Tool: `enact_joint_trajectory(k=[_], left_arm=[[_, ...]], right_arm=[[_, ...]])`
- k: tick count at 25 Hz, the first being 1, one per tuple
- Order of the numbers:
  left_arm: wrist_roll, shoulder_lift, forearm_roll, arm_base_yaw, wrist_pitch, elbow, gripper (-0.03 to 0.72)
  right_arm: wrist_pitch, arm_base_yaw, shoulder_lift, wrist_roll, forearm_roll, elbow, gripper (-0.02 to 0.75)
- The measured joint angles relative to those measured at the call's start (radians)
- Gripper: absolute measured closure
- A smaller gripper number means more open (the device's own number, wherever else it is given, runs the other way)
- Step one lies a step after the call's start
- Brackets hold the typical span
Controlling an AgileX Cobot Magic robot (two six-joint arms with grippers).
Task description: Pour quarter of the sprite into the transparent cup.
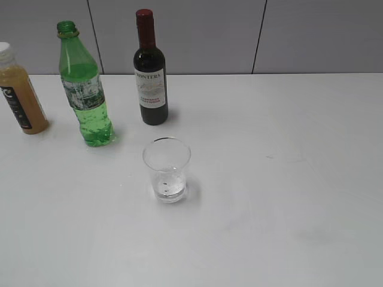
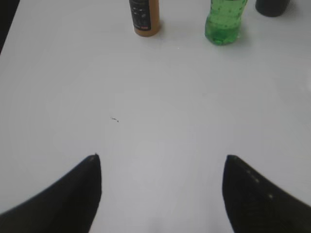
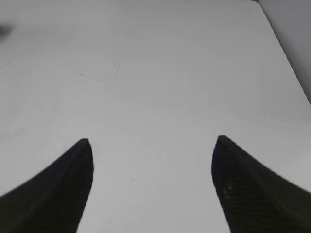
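The sprite (image 1: 85,89), a tall green capless bottle with a whitish label, stands upright at the back left of the white table; its bumpy base shows in the left wrist view (image 2: 223,22). The transparent cup (image 1: 167,170) stands upright in front of it, near the middle, with a little clear liquid at its bottom. My left gripper (image 2: 162,158) is open and empty over bare table, well short of the sprite. My right gripper (image 3: 152,141) is open and empty over bare table. Neither gripper shows in the exterior view.
A dark wine bottle with a red top (image 1: 149,72) stands right of the sprite. An orange juice bottle (image 1: 18,92) stands at the far left; it also shows in the left wrist view (image 2: 145,17). The table's right edge (image 3: 286,53) shows in the right wrist view.
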Motion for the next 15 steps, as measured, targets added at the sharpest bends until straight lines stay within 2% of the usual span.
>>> enact_joint_trajectory(k=[15], left_arm=[[0.0, -0.226, 0.001, 0.0, 0.003, 0.005, 0.099]], right_arm=[[-0.001, 0.0, 0.0, 0.0, 0.0, 0.0, 0.154]])
